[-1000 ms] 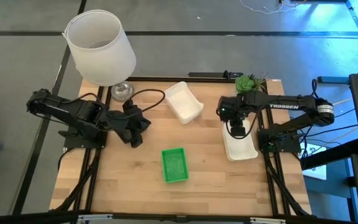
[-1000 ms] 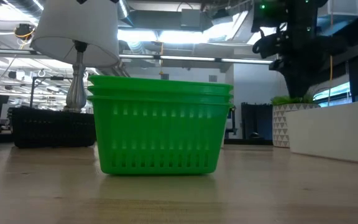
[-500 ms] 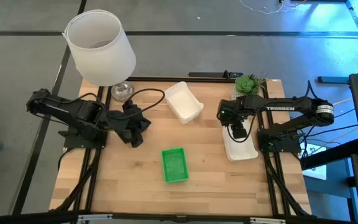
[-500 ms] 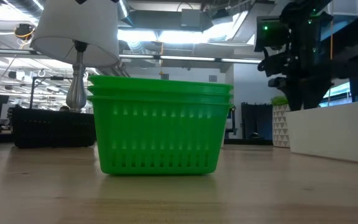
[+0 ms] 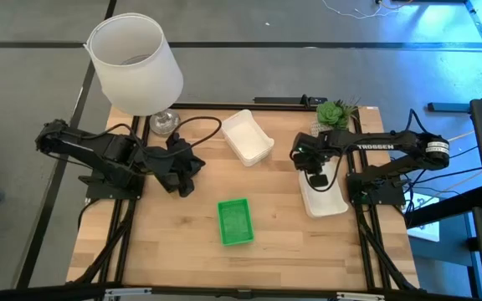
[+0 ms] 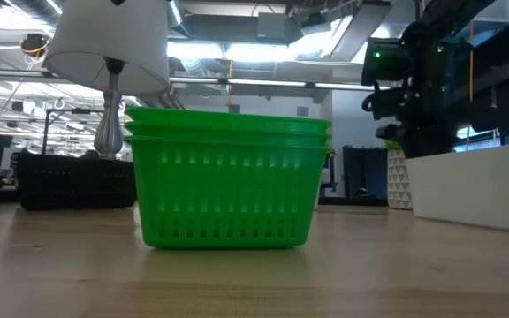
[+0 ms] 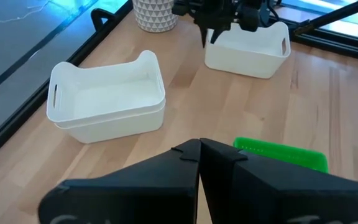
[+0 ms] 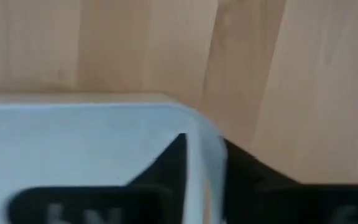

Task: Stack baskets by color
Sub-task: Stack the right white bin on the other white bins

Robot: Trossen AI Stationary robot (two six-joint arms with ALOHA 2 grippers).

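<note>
A single white basket (image 5: 325,196) lies on the table at the right. My right gripper (image 5: 316,173) points down at its far end, closing on its wall. Two nested white baskets (image 5: 248,136) rest on their bases at the far middle. A stack of green baskets (image 5: 235,221) stands on the table near the front. A black basket (image 6: 78,181) shows at the left of the low view. My left gripper (image 7: 199,155) is shut on nothing and hovers at the table's left. My right gripper straddles the white basket's wall (image 8: 204,149) close to a corner at its far end. One finger (image 8: 166,165) is inside the basket and the other (image 8: 253,180) outside. The fingers come from above, pointing down. The basket rests flat on the table.
A big white lampshade (image 5: 136,63) stands at the far left corner. A small potted plant (image 5: 335,111) sits at the far right, just behind the right arm. Bare wood lies between the green stack and the single white basket.
My right gripper has come down onto the far end of the single white basket, and its wrist has turned a little. The basket lies where it was.
</note>
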